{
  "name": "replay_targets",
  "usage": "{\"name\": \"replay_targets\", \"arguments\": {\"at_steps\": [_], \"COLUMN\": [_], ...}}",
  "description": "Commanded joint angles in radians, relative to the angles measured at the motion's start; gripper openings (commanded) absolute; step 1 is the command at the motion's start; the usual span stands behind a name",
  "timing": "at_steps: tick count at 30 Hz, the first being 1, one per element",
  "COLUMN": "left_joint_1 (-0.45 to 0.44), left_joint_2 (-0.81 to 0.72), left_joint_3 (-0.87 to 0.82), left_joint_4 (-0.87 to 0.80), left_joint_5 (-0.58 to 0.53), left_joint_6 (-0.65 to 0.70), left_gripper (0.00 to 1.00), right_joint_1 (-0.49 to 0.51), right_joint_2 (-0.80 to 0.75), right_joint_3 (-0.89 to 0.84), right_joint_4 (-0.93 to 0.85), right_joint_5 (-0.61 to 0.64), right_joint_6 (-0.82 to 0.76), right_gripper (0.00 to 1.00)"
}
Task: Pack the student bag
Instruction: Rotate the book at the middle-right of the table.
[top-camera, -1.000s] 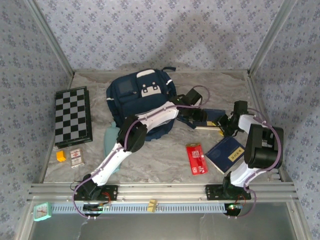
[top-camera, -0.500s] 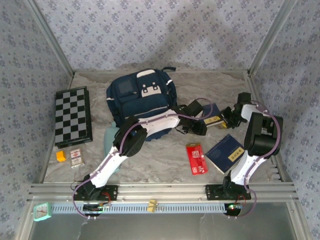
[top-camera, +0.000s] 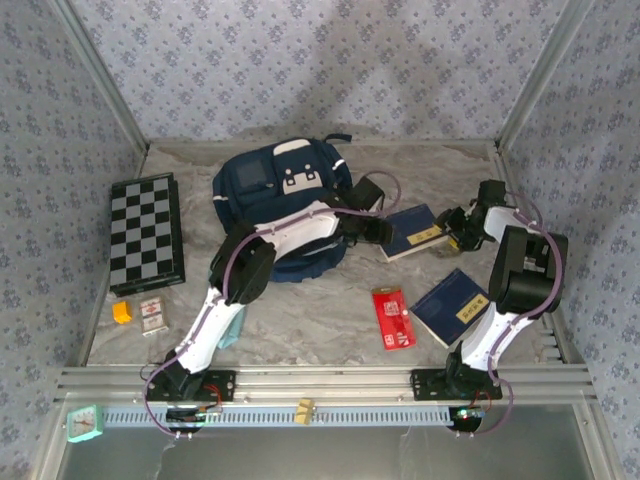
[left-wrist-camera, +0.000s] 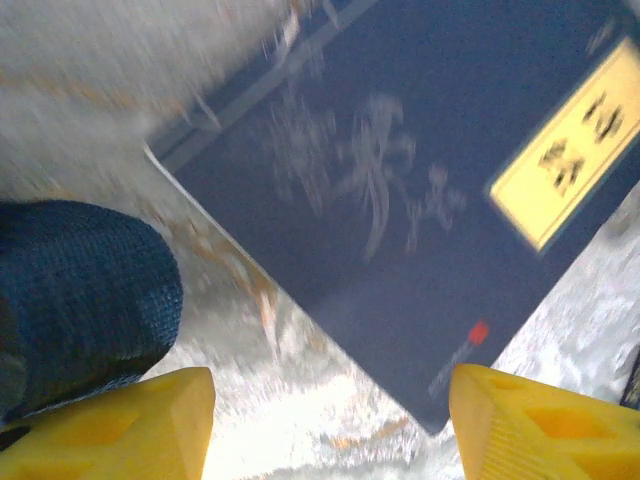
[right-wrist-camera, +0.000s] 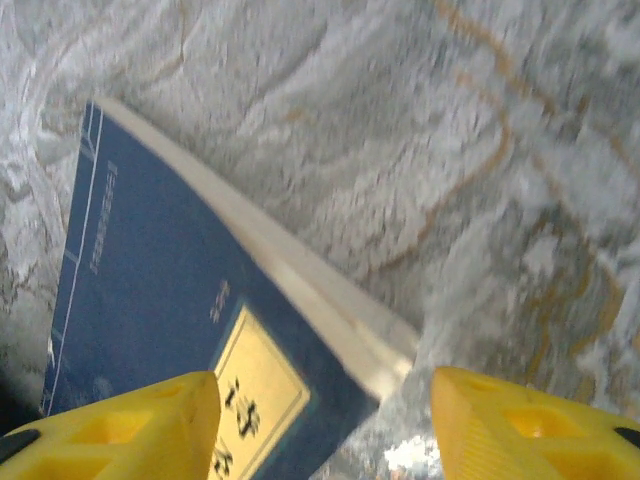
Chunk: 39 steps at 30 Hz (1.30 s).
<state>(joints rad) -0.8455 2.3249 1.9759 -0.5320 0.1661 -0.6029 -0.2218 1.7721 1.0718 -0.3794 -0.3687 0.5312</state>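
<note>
The student bag (top-camera: 275, 190) lies by the counter's (top-camera: 300, 320) far edge, chessboard (top-camera: 146, 232) and nearer book (top-camera: 452, 307) unpacked, left tool (left-wrist-camera: 330, 425) and right tool (right-wrist-camera: 325, 425) released over the farther book (top-camera: 412, 231).

At back ctr of the table (top-camera: 320, 335) sat the student bag (top-camera: 272, 190), chessboard (top-camera: 146, 232) to its left. One book (top-camera: 413, 230) lay just right of the bag; 2nd book (top-camera: 452, 307) nearer front-right, w/ a flat packet (top-camera: 393, 317) left of it. Small block (top-camera: 122, 312) & card box (top-camera: 152, 314) sat in front of the chessboard.

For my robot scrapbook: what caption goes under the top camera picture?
Left gripper and right gripper flank a navy book lying beside the student bag.
</note>
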Motion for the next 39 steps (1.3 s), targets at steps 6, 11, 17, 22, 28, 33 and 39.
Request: {"name": "replay_targets", "arguments": {"at_steps": [6, 11, 17, 22, 28, 33, 39], "left_joint_1": [0.063, 0.067, 0.081, 0.07, 0.036, -0.019, -0.093], "left_joint_2": [0.155, 0.33, 0.417, 0.445, 0.452, 0.394, 0.245], "left_joint_3": [0.332, 0.588, 0.663, 0.66, 0.656, 0.593, 0.368], "left_joint_4": [-0.029, -0.099, -0.115, -0.125, -0.239, -0.286, -0.234], "left_joint_5": [-0.046, -0.049, -0.026, 0.031, 0.094, 0.148, 0.151], "left_joint_6": [0.031, 0.047, 0.001, -0.04, -0.049, -0.02, 0.0], "left_gripper": [0.66, 0.7, 0.7, 0.7, 0.68, 0.62, 0.54], "right_joint_1": [0.085, 0.103, 0.121, 0.127, 0.13, 0.113, 0.088], "right_joint_2": [-0.132, -0.185, -0.211, -0.197, -0.155, -0.12, -0.064], "right_joint_3": [-0.104, -0.163, -0.188, -0.193, -0.153, -0.114, -0.076], "right_joint_4": [-0.028, -0.005, 0.008, 0.048, 0.049, 0.022, 0.016], "right_joint_5": [-0.039, -0.034, -0.033, -0.03, -0.012, 0.012, 0.0], "right_joint_6": [0.028, 0.066, 0.085, 0.09, 0.09, 0.085, 0.053], "right_gripper": [0.63, 0.64, 0.65, 0.65, 0.65, 0.66, 0.64]}}
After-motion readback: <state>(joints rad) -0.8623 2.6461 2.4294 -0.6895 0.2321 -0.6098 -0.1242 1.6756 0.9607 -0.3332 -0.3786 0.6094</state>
